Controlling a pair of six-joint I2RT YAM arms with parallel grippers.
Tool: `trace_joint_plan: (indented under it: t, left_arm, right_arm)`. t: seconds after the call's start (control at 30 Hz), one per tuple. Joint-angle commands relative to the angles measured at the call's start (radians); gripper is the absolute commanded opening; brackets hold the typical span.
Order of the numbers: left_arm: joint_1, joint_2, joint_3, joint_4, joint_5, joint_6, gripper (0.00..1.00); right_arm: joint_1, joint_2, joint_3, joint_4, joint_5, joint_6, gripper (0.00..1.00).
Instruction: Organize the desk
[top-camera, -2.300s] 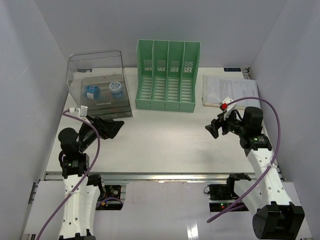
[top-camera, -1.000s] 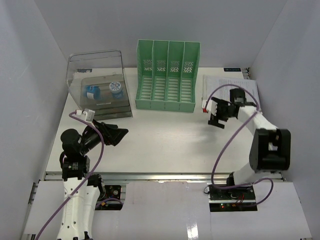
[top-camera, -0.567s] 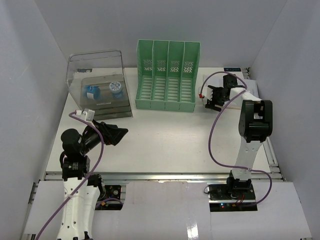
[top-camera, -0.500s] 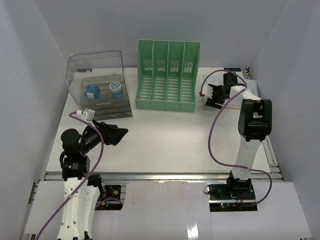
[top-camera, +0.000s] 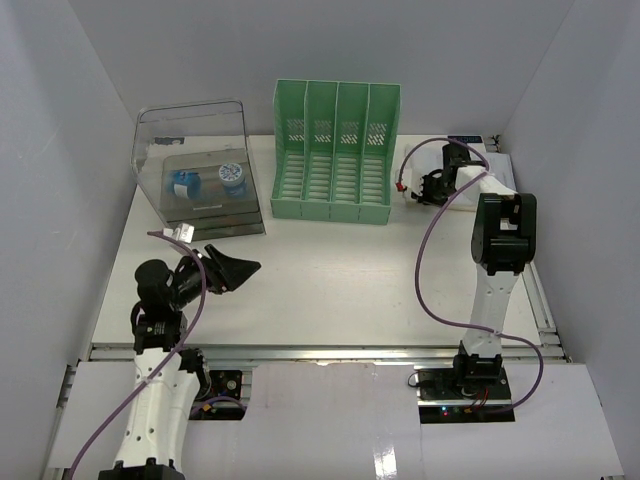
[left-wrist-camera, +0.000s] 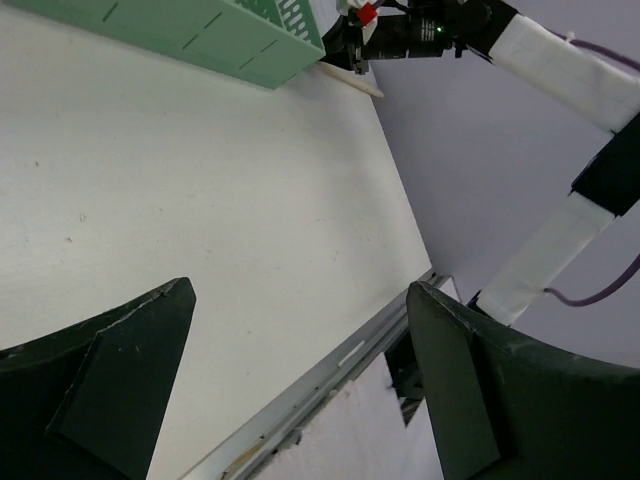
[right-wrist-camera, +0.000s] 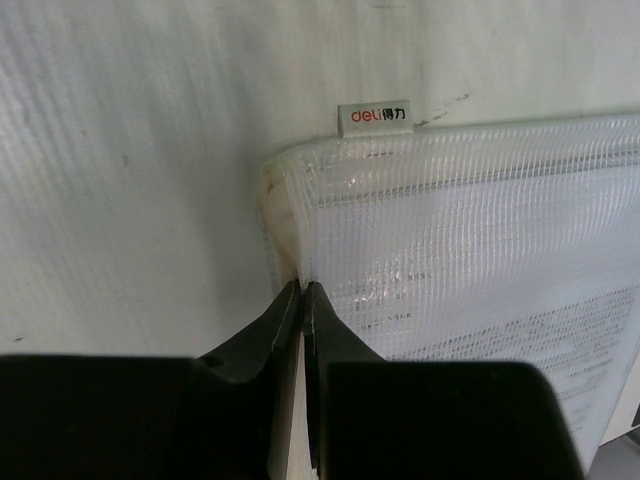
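On the desk, the broad white top that fills the middle of the overhead view, the right arm has swung from the open middle-right out to the far right corner. The left arm has only edged a little inward.

The right gripper now sits low at the near corner of a white mesh document pouch, which lies flat on the desk beside the green file rack. Its fingers are drawn almost together with only a sliver between them. The pouch's edge runs into that sliver, so it looks pinched. Gripping at the corner probably lets the arm lift the pouch and stand it in one of the rack's slots.

The left gripper hovers over bare desk near the front left, spread wide and holding nothing, and appears to be kept clear of the work. Behind it stands the clear drawer box, with small blue items inside.
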Motion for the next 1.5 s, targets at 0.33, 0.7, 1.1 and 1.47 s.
trace_joint_plan:
  t: [0.33, 0.7, 1.1, 1.47]
  left_arm:
    - [-0.693, 0.249, -0.002, 0.325, -0.569, -0.358, 0.98]
    - [-0.939, 0.833, 0.329, 0.531, -0.763, -0.48, 0.98]
    - [-0.99, 1.309, 0.672, 0.6, -0.692, -0.651, 0.98]
    - [-1.002, 1.516, 0.884, 0.62, -0.591, -0.712, 0.79]
  right_arm:
    - [-0.124, -0.668, -0.531, -0.081, -0.338, 0.308, 0.08]
    - [-0.175, -1.145, -0.8, -0.098, -0.499, 0.424, 0.08]
    - [-0.173, -1.306, -0.816, -0.345, -0.685, 0.228, 0.08]
    - [-0.171, -1.379, -0.859, -0.504, -0.681, -0.005, 0.08]
